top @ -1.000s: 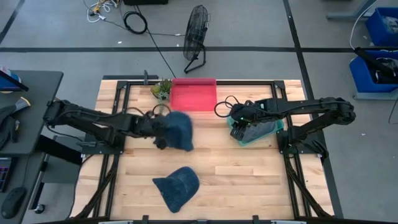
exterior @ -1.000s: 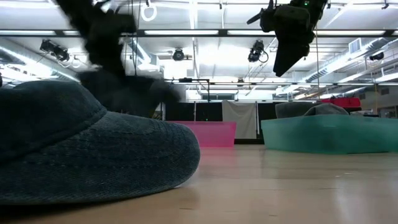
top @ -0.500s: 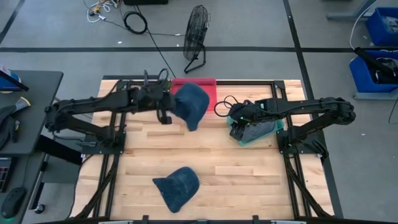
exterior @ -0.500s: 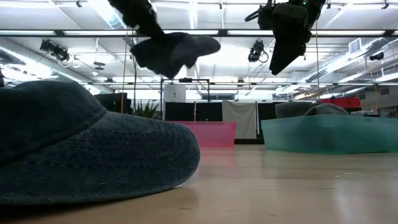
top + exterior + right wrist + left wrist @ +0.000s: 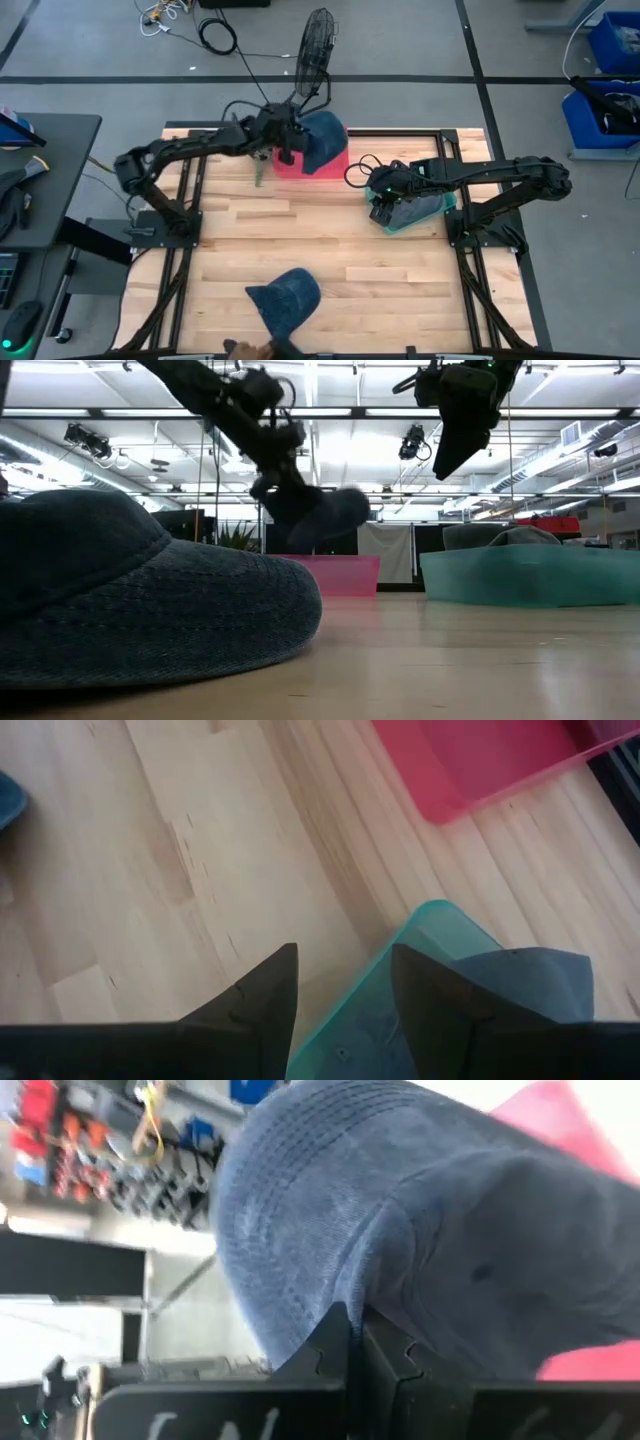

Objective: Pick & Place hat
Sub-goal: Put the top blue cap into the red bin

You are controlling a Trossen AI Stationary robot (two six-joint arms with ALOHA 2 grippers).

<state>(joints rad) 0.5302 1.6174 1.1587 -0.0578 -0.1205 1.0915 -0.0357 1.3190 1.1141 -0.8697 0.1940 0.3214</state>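
Pinching the blue hat (image 5: pixel 318 137) by its edge, my left gripper (image 5: pixel 285 140) holds it over the pink bin (image 5: pixel 310 163) at the bench's far side. I should lower it well inside the walls before letting go; my right gripper (image 5: pixel 342 982) waits spread over the teal bin (image 5: pixel 443 203).

High cam looks straight down on whole counter (image 5: pixel 400 270) w/ both arms. Low cam sits at counter level, facing the room. Both share the pink bin (image 5: pixel 318 163) & teal bin (image 5: pixel 520 578). Wrist cams are v. close, looking past own fingers.
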